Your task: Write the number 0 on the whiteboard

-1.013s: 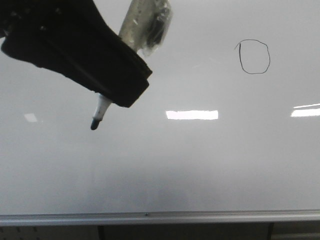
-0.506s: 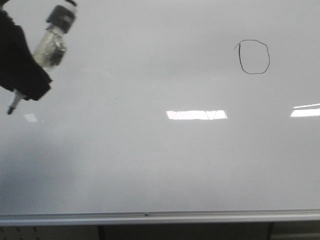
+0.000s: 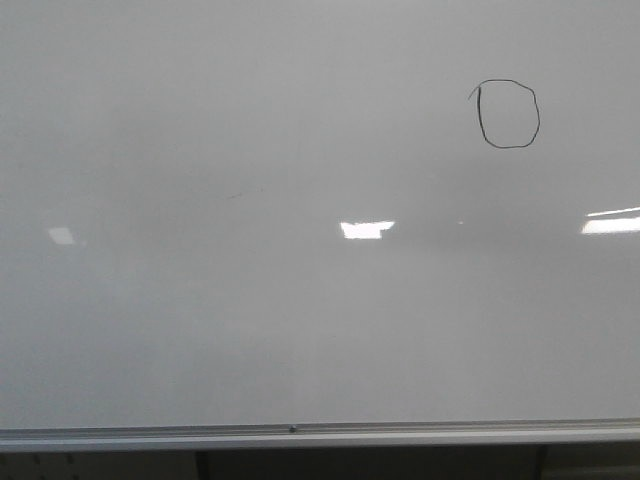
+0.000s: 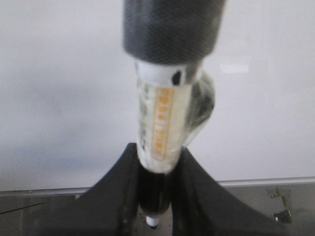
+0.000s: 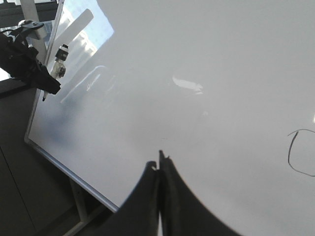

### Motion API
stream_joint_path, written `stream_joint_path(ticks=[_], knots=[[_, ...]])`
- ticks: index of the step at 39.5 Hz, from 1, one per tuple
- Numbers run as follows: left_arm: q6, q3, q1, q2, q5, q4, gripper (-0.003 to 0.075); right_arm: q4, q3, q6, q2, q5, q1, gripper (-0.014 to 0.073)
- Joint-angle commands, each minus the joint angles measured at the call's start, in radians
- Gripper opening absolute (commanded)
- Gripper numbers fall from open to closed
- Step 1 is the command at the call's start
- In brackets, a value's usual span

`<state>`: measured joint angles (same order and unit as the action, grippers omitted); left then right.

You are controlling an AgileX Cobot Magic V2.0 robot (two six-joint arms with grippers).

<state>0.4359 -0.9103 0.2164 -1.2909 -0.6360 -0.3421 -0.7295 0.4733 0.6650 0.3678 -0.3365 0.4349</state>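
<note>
And there it is, the number 0 (image 3: 509,114), a thin black loop high on the right of the whiteboard (image 3: 300,300), nothing touching it. The left claw (image 4: 153,216) is clamped on a marker (image 4: 160,128), tip poking out between its fingers, off by the board's left edge. The right claw (image 5: 158,169) has its fingers pressed together, holding nothing.
</note>
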Motion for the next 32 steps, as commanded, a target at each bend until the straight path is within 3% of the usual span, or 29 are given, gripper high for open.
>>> stream_joint_path(ticks=[1, 17, 32], knots=[[-0.013, -0.033, 0.011, -0.002, 0.096, -0.020, -0.0019, -0.022, 0.014, -0.001, -0.012, 0.078, -0.005, -0.0068], [-0.013, -0.283, 0.004, -0.277, 0.113, -0.024, -0.0019, -0.022, 0.014, -0.001, -0.012, 0.081, -0.005, -0.0068], [-0.013, -0.362, -0.045, -0.412, 0.151, -0.015, -0.0006, -0.022, 0.014, -0.001, -0.012, 0.080, -0.005, -0.0068]])
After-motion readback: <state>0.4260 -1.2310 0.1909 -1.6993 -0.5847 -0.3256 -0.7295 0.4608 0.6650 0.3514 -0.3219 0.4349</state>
